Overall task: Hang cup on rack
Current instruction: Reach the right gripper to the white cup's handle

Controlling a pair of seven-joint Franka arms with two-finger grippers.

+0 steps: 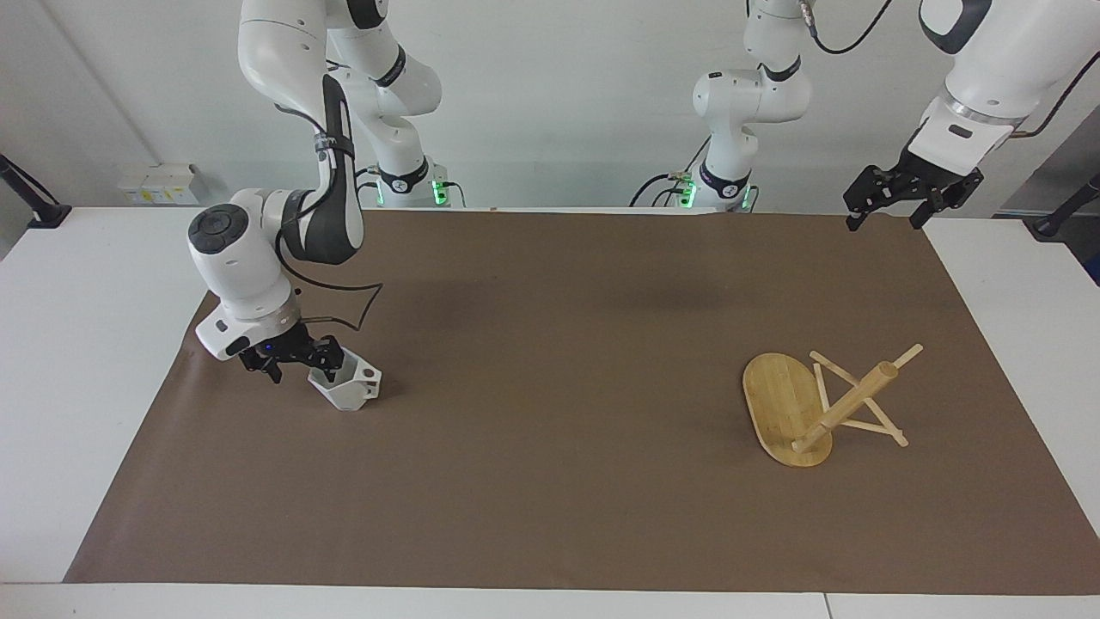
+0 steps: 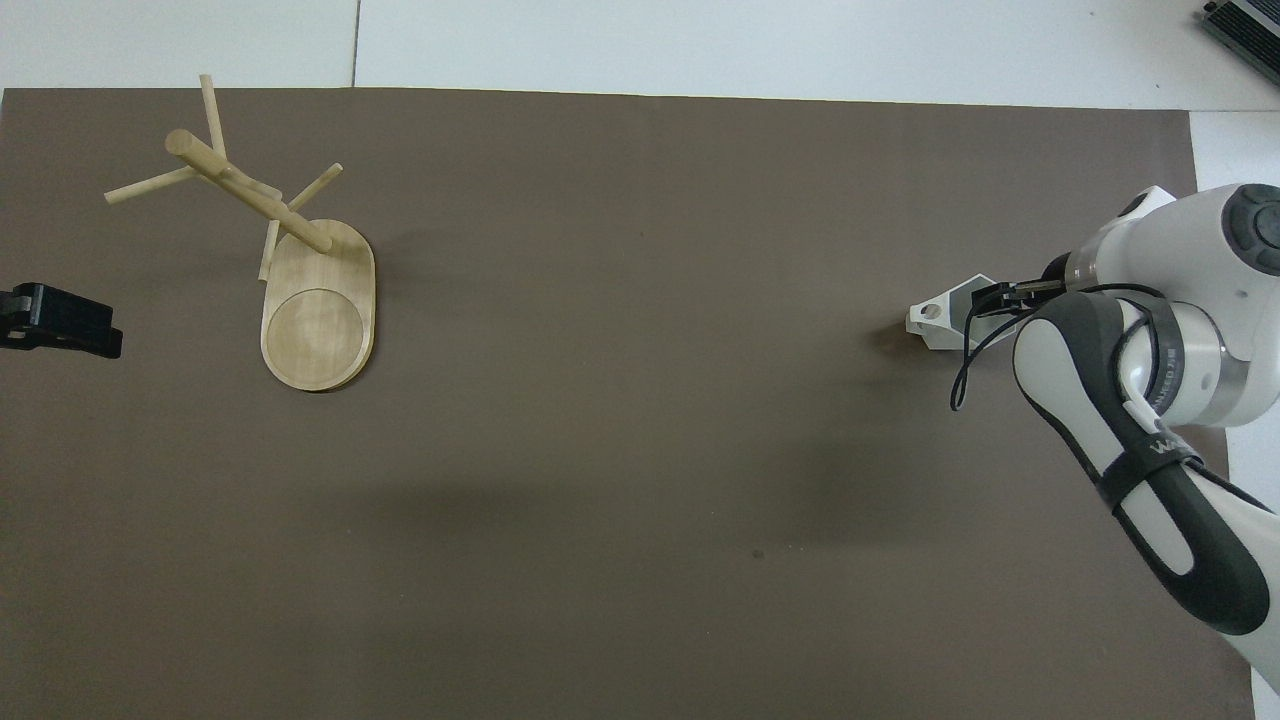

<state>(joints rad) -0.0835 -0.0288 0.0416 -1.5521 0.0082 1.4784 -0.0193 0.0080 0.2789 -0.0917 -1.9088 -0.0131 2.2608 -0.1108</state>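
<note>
At the right arm's end of the bench [image 1: 94, 344], on the brown mat [image 1: 550, 481], the cup [image 1: 348, 384] stands upright with its handle pointing toward the rack. Right gripper [image 1: 296, 361] is down at the cup's rim, one of its fingers [image 1: 326, 359] dipping inside the mouth and the other outside the wall on the side away from the handle; the fingers are spread across that wall, and whether they already press it I cannot tell. In the overhead view the right gripper [image 2: 1000, 298] covers only part of the cup [image 2: 935, 320], leaving the handle end and part of the mouth showing. Well apart from it, toward the left arm's end, the rack [image 1: 812, 404] stands upright, its oval base flat on the mat and its post and pegs rising above it; from above the rack [image 2: 300, 290] shows the same. Left gripper [image 1: 889, 202] waits with fingers wide open and holding nothing, raised over the mat's corner by the robots
</note>
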